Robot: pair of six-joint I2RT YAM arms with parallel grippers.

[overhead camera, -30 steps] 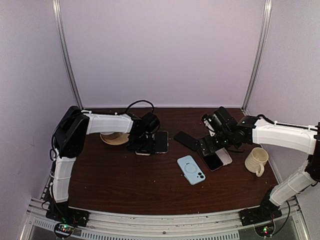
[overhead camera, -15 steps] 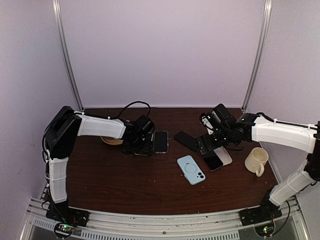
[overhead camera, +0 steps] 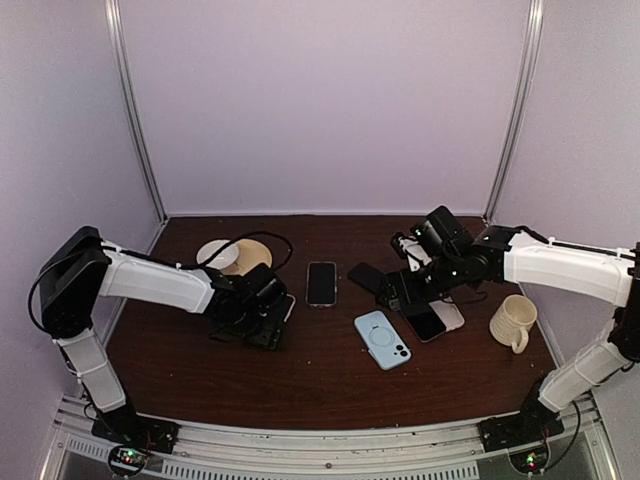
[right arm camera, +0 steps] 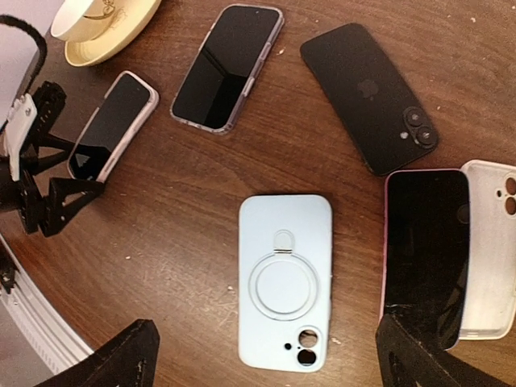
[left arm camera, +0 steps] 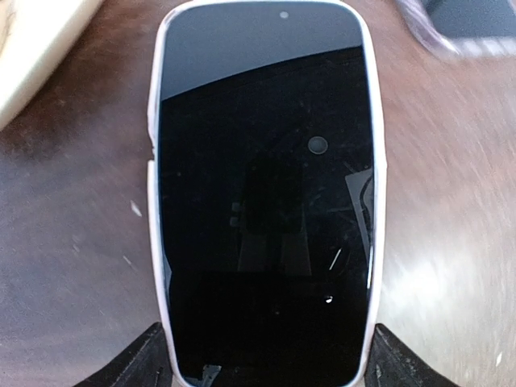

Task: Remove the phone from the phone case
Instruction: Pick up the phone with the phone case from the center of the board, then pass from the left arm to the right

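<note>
A black-screened phone in a white case [left arm camera: 262, 201] lies face up on the dark wooden table. My left gripper [left arm camera: 262, 372] is shut on its near end, one finger against each side edge. This shows at the left of the top view [overhead camera: 262, 320] and in the right wrist view [right arm camera: 113, 125]. My right gripper [right arm camera: 270, 359] is wide open and empty. It hovers above a light blue cased phone [right arm camera: 285, 278] that lies face down with a ring holder on its back. In the top view the right gripper [overhead camera: 402, 292] is right of centre.
A phone in a clear case [overhead camera: 321, 283] lies face up at mid-table. A black phone [overhead camera: 368, 279] lies face down. A pink-edged phone [right arm camera: 425, 242] lies beside an empty white case [right arm camera: 490, 242]. A cream mug [overhead camera: 514, 322] stands at the right and a cream dish [overhead camera: 230, 255] at the back left.
My left arm has drawn back toward the near left, taking the white-cased phone away from the clear-cased phone. The dish now shows uncovered. My right gripper has moved a little to the left and turned.
</note>
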